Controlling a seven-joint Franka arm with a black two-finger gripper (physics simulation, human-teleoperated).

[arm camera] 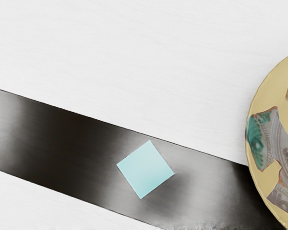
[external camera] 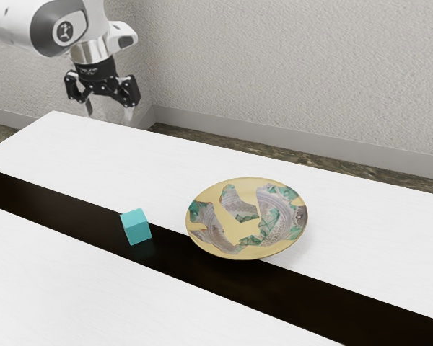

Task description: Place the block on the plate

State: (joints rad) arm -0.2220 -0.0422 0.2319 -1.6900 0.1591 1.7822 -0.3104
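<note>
High at the exterior view's upper left, my gripper [external camera: 110, 112] hangs open above the table's far left part, its two fingers apart with nothing between them. The teal block [external camera: 136, 227] rests on the dark stripe of the table, well away from the gripper. To the exterior view's right of the block, and apart from it, lies the patterned plate [external camera: 247, 218] with its yellow and green pieces; nothing lies on it. From the hand's camera, the block [arm camera: 145, 169] is seen from above, turned at an angle to the stripe, and part of the plate [arm camera: 259, 143] is visible.
The white table [external camera: 79, 151] has a dark band [external camera: 58, 202] running across it, and the plate overlaps the band's edge. Behind the table stands a textured pale wall [external camera: 289, 72] with a grey skirting board.
</note>
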